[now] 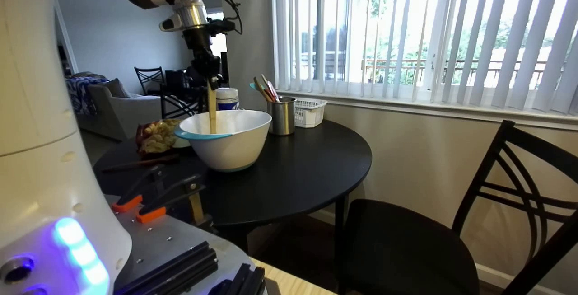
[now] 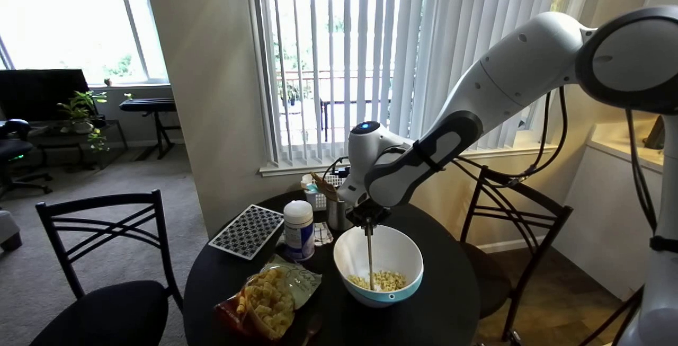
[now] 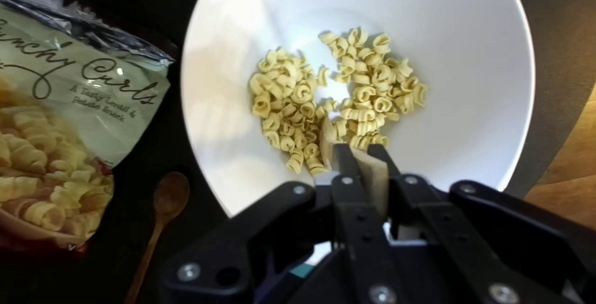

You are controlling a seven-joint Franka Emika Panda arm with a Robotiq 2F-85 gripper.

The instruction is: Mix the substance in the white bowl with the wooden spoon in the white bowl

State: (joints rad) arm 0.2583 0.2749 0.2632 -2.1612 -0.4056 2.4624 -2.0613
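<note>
Wrist view gives me the best look into the bowl [image 3: 465,48]. At its bottom lie pale curls [image 3: 288,94] in two loose heaps; a patch of white shows between them, and a few pieces join the heaps. The spoon [image 3: 327,141] is inside the bowl, its lower end among the curls. The claw [image 3: 362,152] is clenched on the handle of the spoon, one finger at each side. In both exterior views the spoon stands nearly upright and its handle rises past the rim, and the claw hangs above the bowl.

On the same table [image 1: 316,168] stand other containers. A metal cup [image 1: 283,121] is near the bowl, with several utensils [image 1: 269,91] leaning in it. Just beside the cup is a white basket [image 1: 309,113]; what it holds, I cannot tell. In an exterior view, a canister [image 2: 300,234] stands beside a patterned board [image 2: 248,231]. A bag [image 3: 116,90] lies close to the bowl, and a brown spoon [image 3: 171,197] lies between these two.

A narrow dark gap separates the bag from the rim. In an exterior view, a wide stretch of black surface runs from the bowl to the round table edge, near which a chair [image 1: 406,236] stands.
</note>
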